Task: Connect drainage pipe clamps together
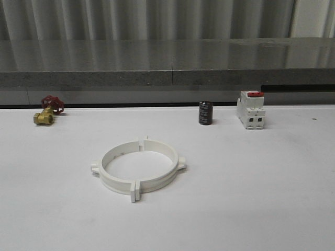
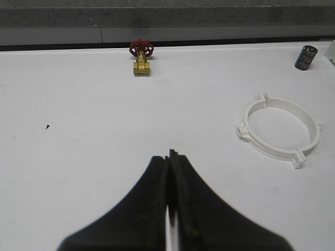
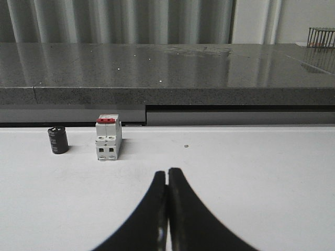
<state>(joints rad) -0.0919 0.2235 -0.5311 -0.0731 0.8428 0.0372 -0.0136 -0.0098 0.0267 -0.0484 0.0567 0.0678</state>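
White clamps [image 1: 138,168] on a white table [image 1: 251,188], black cylinder [image 1: 205,113], brass valve [image 1: 47,112] with red handwheel

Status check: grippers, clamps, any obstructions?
Left gripper shut, empty. Right gripper shut, empty. Drainage pipe clamps lie as one ring on the table. Nothing touching them.

looks like a lab or test workshop bench, not a home. plain white matte tabletop [image 1: 251,209] with a few unrelated hardware parts spread out: small brass valve with red handwheel [image 1: 47,111], short black cylinder like a capacitor [image 1: 205,113], white block with a red top like a circuit breaker [image 1: 250,110], white plastic ring of two semicircular pipe clamp halves [image 1: 138,168]. behind the table a long grey speckled stone-like ledge [image 1: 167,63], glossy on top, and a pale ribbed corrugated wall panel [image 1: 146,18]. small wire cage-like object [image 3: 320,36] on the ledge far off, too small to identify.
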